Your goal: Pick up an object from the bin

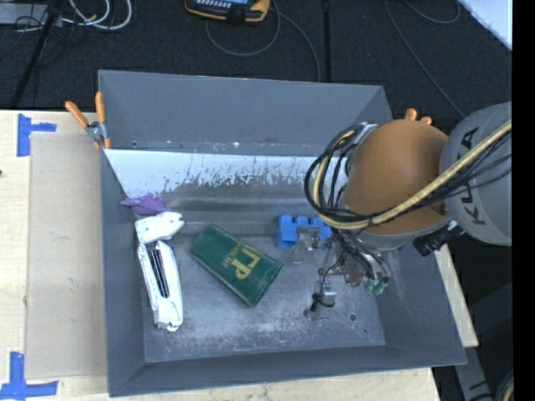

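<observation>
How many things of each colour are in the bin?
Purple thing: 1
White tool: 1
Green box: 1
Blue block: 1
Total: 4

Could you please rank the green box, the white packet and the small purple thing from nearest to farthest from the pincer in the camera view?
1. Green box, mid-bin, closest to the pincer.
2. White packet, lying along the bin's far side from the arm.
3. Purple thing, in the back corner above the packet.
</observation>
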`<state>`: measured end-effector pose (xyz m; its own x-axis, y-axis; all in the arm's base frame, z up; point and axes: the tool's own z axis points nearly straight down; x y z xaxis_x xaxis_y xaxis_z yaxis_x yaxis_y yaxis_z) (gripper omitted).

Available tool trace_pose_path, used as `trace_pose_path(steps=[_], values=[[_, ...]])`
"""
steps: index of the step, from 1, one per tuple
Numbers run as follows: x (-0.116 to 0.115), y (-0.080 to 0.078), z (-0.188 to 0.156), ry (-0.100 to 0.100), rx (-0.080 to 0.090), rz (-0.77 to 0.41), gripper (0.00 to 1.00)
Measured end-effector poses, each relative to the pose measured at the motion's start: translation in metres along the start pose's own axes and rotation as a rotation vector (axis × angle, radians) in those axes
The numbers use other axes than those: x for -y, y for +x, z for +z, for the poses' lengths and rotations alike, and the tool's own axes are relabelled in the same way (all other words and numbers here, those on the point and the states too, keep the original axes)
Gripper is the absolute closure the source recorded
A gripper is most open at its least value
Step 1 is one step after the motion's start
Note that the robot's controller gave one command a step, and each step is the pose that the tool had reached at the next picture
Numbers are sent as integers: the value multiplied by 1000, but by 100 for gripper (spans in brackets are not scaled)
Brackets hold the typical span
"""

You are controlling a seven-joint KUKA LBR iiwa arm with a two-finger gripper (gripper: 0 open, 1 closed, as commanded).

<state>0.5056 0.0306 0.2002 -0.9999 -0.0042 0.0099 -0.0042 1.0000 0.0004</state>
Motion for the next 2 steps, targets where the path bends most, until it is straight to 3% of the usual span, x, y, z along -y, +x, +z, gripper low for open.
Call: trace_pose_path(steps=[1, 2], values=[[0, -2, -4, 0, 8, 1, 0], [-35, -21, 57, -1, 10, 13, 0]])
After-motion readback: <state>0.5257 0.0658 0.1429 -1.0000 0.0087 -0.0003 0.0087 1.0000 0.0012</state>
